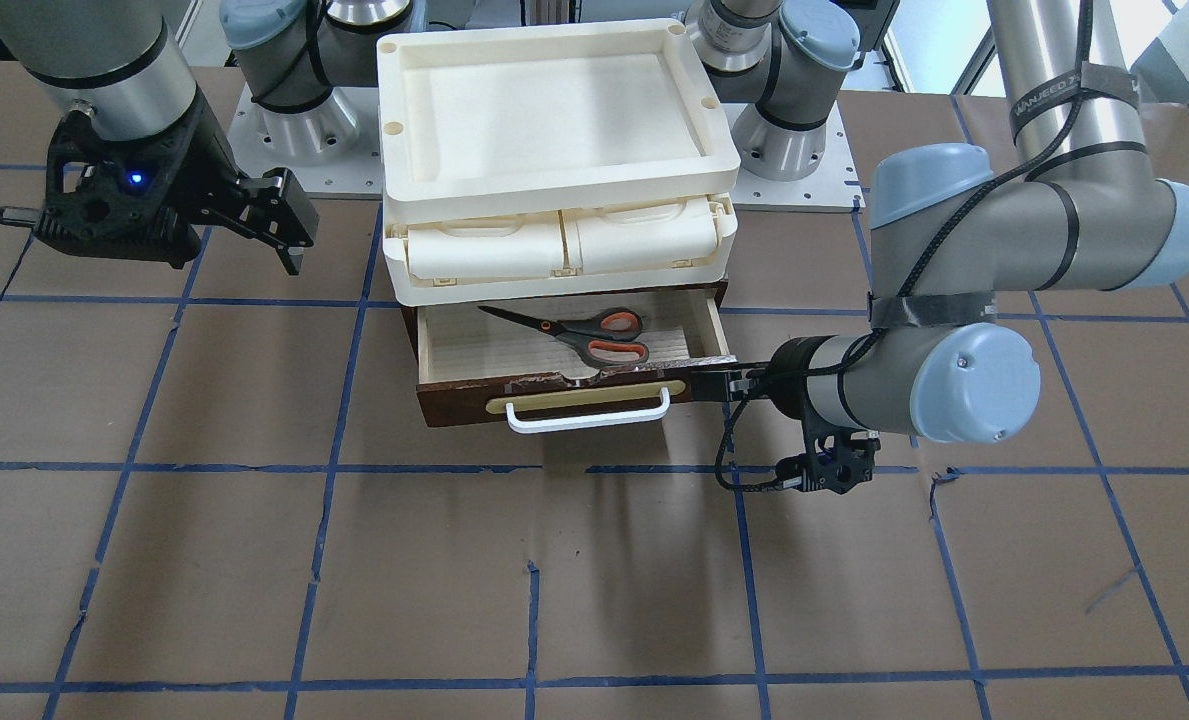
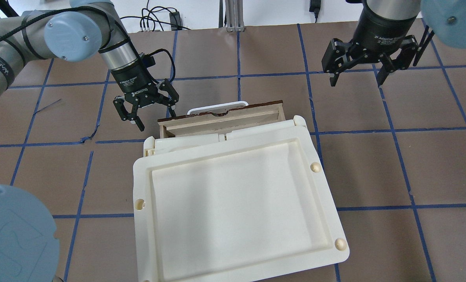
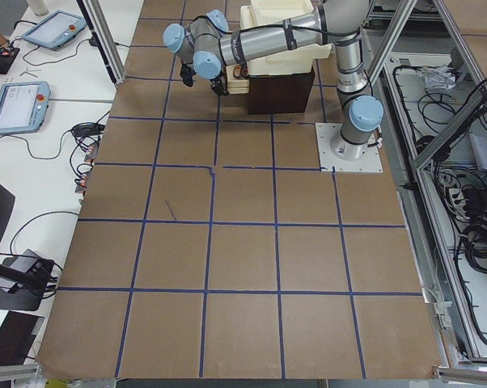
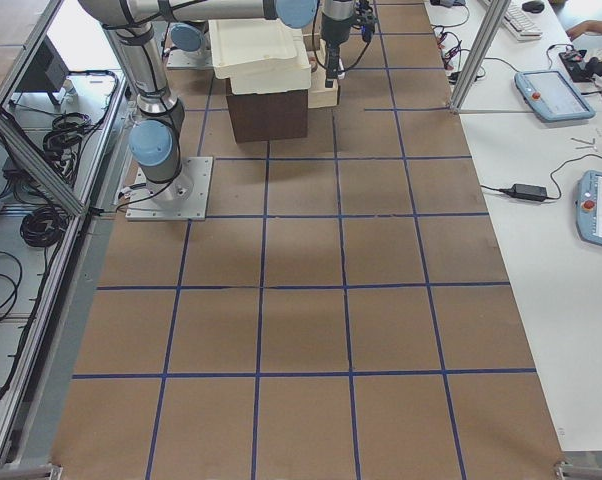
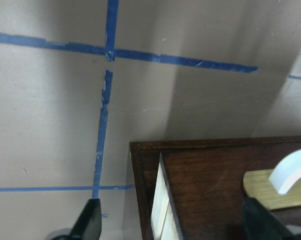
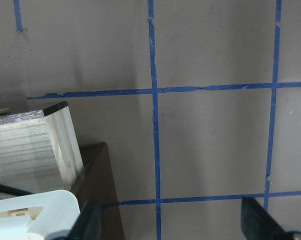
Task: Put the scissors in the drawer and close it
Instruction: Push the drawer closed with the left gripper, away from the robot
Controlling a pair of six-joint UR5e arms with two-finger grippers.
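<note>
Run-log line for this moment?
scissors: in drawer | drawer: open | left pincer: open, at drawer front corner | right pincer: open, empty, away

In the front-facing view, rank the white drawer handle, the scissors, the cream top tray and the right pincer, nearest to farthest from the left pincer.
From the left pincer:
1. white drawer handle, its end just beside it.
2. scissors, inside the open drawer.
3. cream top tray, up on the stack.
4. right pincer, at the opposite side.
</note>
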